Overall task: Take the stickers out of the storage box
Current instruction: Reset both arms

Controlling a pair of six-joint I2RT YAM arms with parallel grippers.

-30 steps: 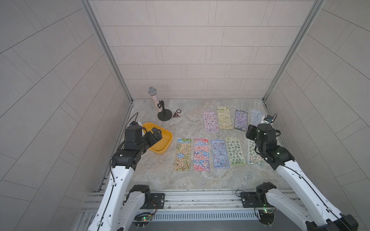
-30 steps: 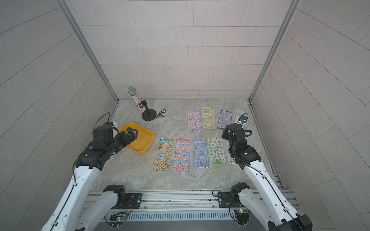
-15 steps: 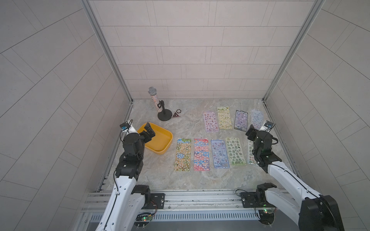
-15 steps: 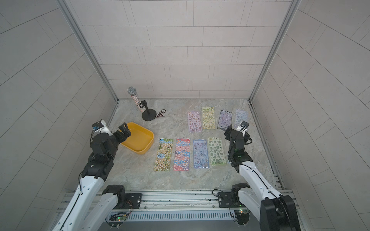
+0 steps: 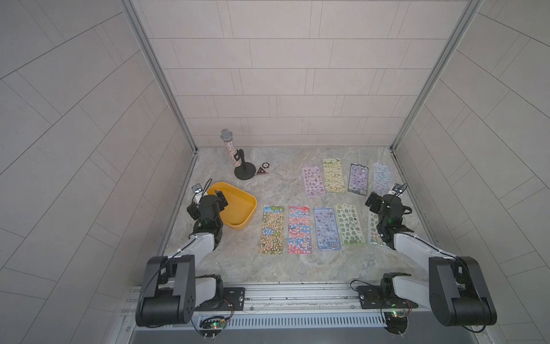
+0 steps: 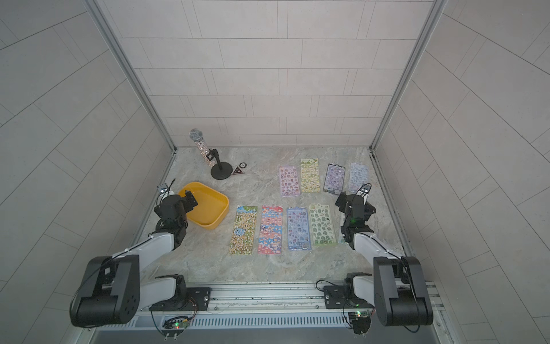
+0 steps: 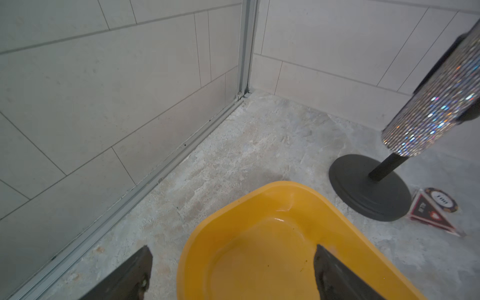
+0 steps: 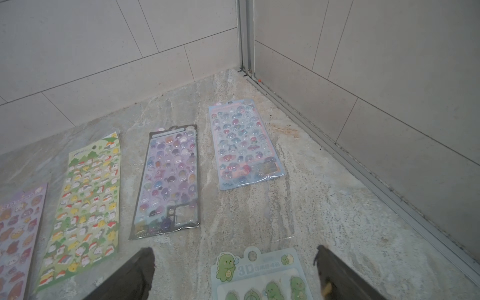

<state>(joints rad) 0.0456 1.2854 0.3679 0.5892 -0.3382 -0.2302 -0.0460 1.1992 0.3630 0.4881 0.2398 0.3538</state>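
Note:
The yellow storage box (image 5: 238,208) (image 6: 208,208) sits at the left with nothing inside it (image 7: 259,233). Stickers lie flat on the table in two rows: pink (image 5: 313,180), yellow (image 5: 334,175), purple (image 5: 358,179) and pale blue (image 5: 383,178) at the back, several more in front (image 5: 299,229). My left gripper (image 5: 214,199) (image 7: 232,248) hangs open over the box's left rim. A green dinosaur sheet (image 8: 259,275) lies on the table, partly hidden under my right arm in both top views. Above its top edge my right gripper (image 5: 382,199) (image 8: 233,249) is open and holds nothing.
A glittery microphone (image 5: 230,149) on a black round stand (image 5: 244,172) is behind the box, with a small dark triangle and round badge (image 5: 262,170) beside it. Tiled walls close in the left, back and right; a metal rail (image 5: 297,295) runs along the front.
Both arms have folded back toward the front rail. The right gripper's jaws have spread wider above the dinosaur sheet. The left gripper has drawn back from over the box to its left rim.

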